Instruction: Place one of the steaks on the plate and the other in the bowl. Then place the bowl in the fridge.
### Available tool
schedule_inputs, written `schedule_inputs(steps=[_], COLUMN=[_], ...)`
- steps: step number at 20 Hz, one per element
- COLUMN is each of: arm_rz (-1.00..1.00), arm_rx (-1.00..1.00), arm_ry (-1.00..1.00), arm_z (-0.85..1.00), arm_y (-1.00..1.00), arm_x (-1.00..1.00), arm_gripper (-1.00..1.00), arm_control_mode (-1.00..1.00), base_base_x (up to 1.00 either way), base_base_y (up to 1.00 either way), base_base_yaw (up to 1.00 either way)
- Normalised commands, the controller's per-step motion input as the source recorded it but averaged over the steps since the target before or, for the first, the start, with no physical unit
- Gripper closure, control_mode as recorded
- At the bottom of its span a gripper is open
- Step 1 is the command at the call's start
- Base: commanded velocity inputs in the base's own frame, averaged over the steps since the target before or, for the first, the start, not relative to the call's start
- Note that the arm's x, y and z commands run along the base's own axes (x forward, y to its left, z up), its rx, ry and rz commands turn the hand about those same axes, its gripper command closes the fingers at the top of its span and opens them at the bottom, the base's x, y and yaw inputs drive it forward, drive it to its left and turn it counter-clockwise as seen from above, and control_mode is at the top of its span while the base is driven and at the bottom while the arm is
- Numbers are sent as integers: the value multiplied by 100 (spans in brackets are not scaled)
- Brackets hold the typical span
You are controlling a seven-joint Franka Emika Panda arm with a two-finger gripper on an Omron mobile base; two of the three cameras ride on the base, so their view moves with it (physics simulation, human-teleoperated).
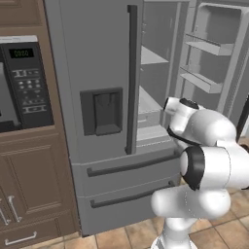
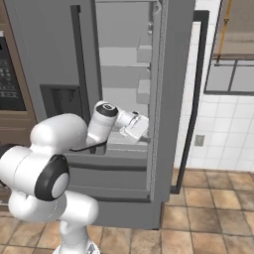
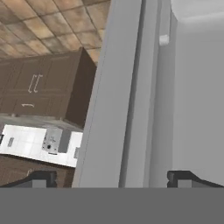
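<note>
One fridge door stands open so you can reach the shelves; your gripper sits by the door edge, jaws apart, holding nothing.

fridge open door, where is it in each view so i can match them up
Left base view: the open door is at upper right, inner shelves facing the camera.
Right base view: it stands right of centre, seen from its outer grey side, dark handle along its right edge.
Hand view: the grey slab running top to bottom through the middle looks like a door edge, but which door I cannot tell.
Shared landmark: the fridge's shut left door with the dispenser.
</note>
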Motion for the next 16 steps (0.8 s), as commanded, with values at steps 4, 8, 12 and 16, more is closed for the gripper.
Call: schedule_inputs(steps=[4, 8, 12, 16], arm_rz=[11, 6, 0, 2], arm_rx=[-3, -1, -4, -6], arm_ry=[8, 3, 0, 1], arm_z=[9, 16, 8, 9], arm_y=[-96, -22, 14, 41], arm_x=[-23, 0, 0, 0], arm_gripper=[-100, -100, -100, -100], arm_control_mode=[-100, -100, -100, -100], base_base_x=[0, 0, 0, 0], base_base_y=[0, 0, 0, 0], base_base_yaw=[0, 0, 0, 0])
